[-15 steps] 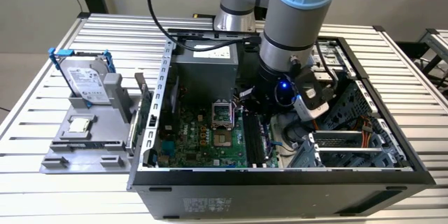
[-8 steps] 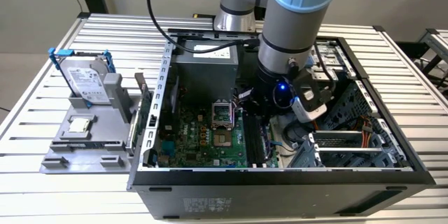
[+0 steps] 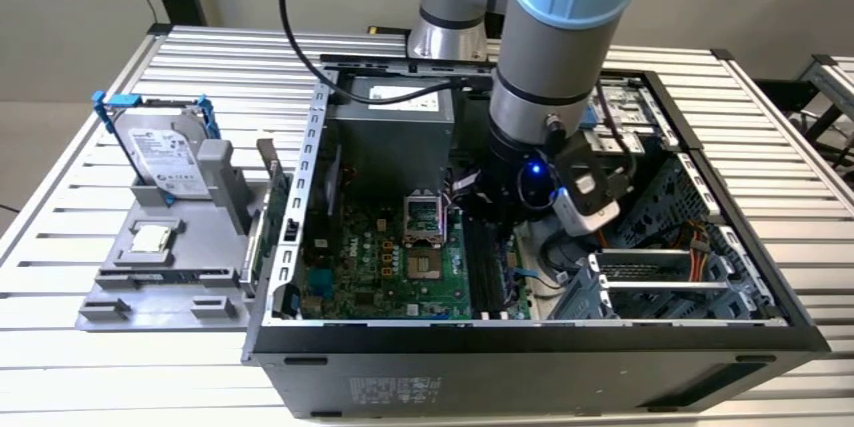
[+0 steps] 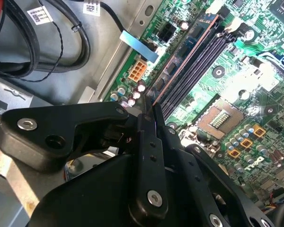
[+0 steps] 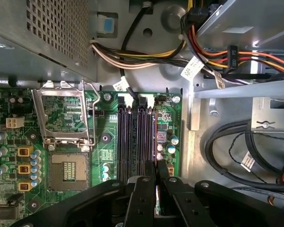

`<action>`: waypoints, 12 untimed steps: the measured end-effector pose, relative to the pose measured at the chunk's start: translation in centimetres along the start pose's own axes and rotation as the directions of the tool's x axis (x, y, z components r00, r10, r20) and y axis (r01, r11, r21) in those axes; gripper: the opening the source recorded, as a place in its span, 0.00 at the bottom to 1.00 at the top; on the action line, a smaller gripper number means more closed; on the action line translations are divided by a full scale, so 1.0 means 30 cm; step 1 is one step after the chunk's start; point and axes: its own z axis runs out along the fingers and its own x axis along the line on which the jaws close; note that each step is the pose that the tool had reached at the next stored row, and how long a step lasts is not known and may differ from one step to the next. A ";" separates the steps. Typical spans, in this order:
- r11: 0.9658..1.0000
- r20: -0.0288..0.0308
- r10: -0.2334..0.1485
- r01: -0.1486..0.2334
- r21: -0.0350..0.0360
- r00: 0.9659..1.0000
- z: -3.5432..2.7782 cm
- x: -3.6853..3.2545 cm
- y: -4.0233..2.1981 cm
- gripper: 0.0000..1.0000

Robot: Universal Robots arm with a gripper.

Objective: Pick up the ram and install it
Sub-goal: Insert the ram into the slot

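Ram [image 4: 180, 59] edge-on in motherboard [image 5: 104, 142] slot, jaws clenched on it, cables [image 5: 236, 146] beside

A silver hard drive [image 3: 166, 152] in a blue bracket is stood upright on a grey fixture [image 3: 167, 272], at nine o'clock from the open computer case [image 3: 747, 332].

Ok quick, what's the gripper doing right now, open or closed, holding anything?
Gripper: shut on the ram, which stands edge-on over the motherboard's memory slots.
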 end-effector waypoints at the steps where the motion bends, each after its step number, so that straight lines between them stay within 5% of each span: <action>1: 1.000 0.000 0.000 0.000 0.001 1.000 0.002 0.001 0.000 0.00; 12: 1.000 0.000 0.000 0.000 0.005 1.000 0.013 0.008 0.001 0.00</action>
